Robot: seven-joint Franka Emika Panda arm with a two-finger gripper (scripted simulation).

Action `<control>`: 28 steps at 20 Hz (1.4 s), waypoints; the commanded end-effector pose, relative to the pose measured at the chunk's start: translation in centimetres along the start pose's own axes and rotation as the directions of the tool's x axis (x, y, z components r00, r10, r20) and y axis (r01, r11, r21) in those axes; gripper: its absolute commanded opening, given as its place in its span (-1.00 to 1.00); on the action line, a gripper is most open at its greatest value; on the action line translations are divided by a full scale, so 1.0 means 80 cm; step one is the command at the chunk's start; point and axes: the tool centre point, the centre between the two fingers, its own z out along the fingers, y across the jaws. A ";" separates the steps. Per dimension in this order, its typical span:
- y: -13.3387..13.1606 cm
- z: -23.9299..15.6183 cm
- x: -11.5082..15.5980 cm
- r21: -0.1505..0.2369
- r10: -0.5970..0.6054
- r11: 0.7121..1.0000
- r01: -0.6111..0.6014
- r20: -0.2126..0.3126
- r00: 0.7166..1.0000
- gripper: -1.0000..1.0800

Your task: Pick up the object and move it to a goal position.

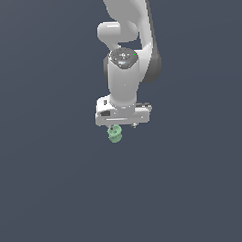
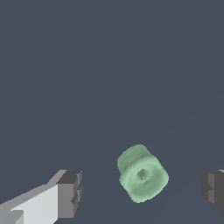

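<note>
Hovering with its fingers spread wide, the gripper (image 2: 142, 188) had the object (image 2: 142, 174) lying between them, touching neither, nearer neither pad clearly.

The object (image 1: 114, 135) (image 2: 142, 174) is a small, pale mint-green, lumpy piece. It has a central hollow. It lies tilted.

The lumpy piece (image 2: 142, 175) is pale mint green. The gripper (image 2: 140, 192) is white with dark grey fingertips (image 2: 70, 192). The ground (image 1: 46, 195) is plain dark blue-grey.
</note>
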 end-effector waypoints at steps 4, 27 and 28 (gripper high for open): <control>0.005 -0.001 0.000 0.001 0.002 1.000 -0.002 -0.002 1.000 0.92; 0.030 0.012 -0.010 0.013 0.171 0.985 -0.170 -0.009 0.985 0.92; 0.030 0.015 -0.011 0.014 0.193 0.981 -0.192 -0.008 0.981 0.92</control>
